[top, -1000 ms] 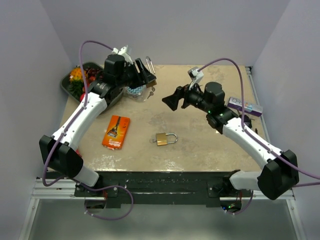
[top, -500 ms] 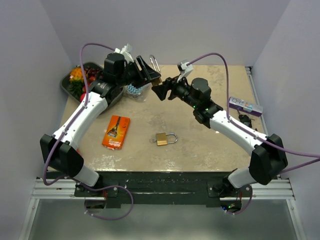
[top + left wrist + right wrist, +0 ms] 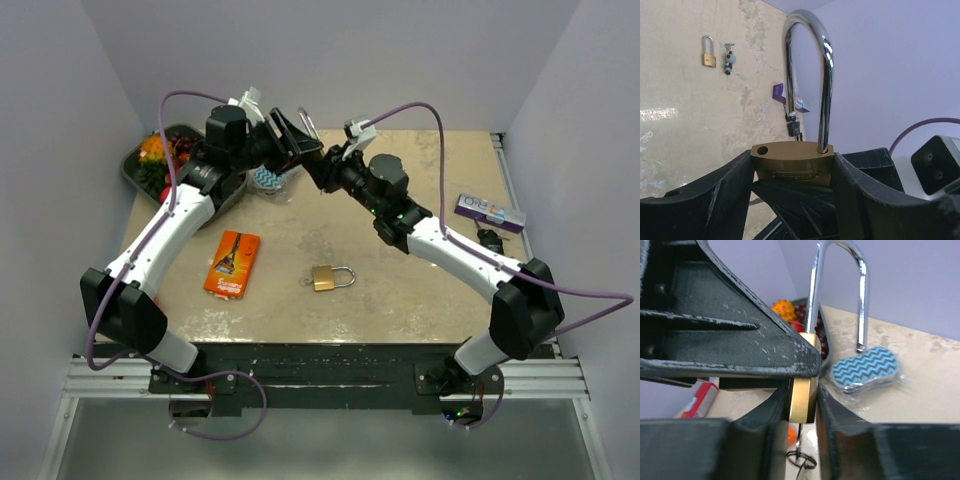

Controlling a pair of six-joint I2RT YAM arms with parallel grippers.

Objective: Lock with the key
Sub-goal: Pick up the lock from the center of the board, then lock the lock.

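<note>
Since a second ago, seeing the right gripper (image 3: 802,407) carried from the right of mid-table up to the brass padlock (image 3: 792,170) at the back middle, and narrowed from wide apart to clamped on the lock's body, one finger flat against each broad face. Still gripping that same padlock with the left gripper (image 3: 297,140), by its two narrow ends, well above the table (image 3: 400,290), with the steel shackle pointing up and one leg out of its hole. Can make out a thin wire ring (image 3: 801,459) dangling under the body, though cannot tell whether a key sits in the keyhole. Down on the table, near the front middle, finding a smaller padlock (image 3: 332,277) lying flat, shackle apparently closed, and just beside it a small key (image 3: 729,61) with a dark charm. Left of that, spotting an orange packet (image 3: 232,264); at the back left corner, a dark tray (image 3: 130,170) of bright fruit and a blue zigzag pouch (image 3: 865,369) next to it. Over at the right edge, noting a purple box (image 3: 490,212) with a small black item (image 3: 487,238) just beside it
</note>
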